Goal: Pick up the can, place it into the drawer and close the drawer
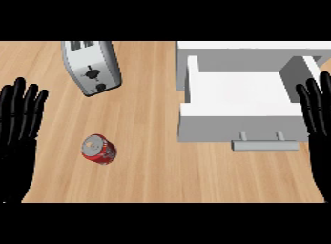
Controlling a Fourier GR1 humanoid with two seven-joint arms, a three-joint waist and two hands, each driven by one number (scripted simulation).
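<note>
The can [98, 149] is red with a silver-grey top and faint pale markings on its side. The toaster [92, 67] is shiny silver-grey with black slots and a black knob and lever on its face. The drawer [240, 106] is plain white, shading to light grey on its walls, with a pale grey handle [265, 144]. The counter [154, 176] shows light tan wood grain. The left hand [11, 138] and right hand [327, 128] are black

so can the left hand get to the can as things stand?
Probably yes. The left hand rests open at the left edge, and only bare counter lies between it and the can; the toaster stands farther back.
</note>
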